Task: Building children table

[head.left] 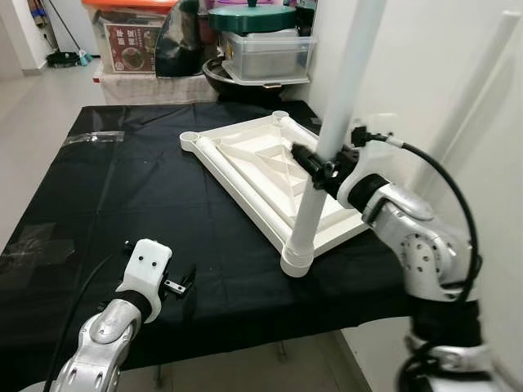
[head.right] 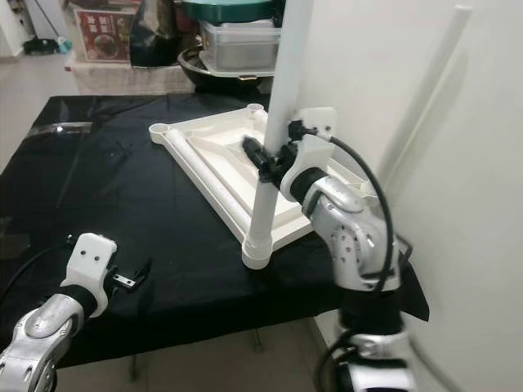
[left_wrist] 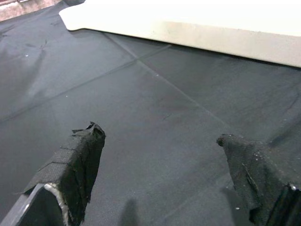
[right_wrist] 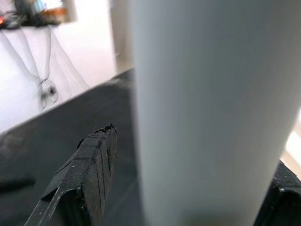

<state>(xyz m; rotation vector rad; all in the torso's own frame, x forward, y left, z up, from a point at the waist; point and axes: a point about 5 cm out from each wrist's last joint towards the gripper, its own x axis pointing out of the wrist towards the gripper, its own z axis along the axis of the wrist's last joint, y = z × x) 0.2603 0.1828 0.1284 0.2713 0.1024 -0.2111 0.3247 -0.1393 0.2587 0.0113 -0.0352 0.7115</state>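
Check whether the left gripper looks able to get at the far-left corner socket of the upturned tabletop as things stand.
Probably yes: the left gripper hovers open over bare black cloth, and nothing lies between it and that corner socket, though the arm would have to stretch well forward.

The right gripper (head.right: 263, 155) is open around the upright white leg (head.right: 274, 131), which stands in a corner socket of the upside-down tabletop (head.right: 214, 167) on the black-covered desk (head.right: 98, 180).
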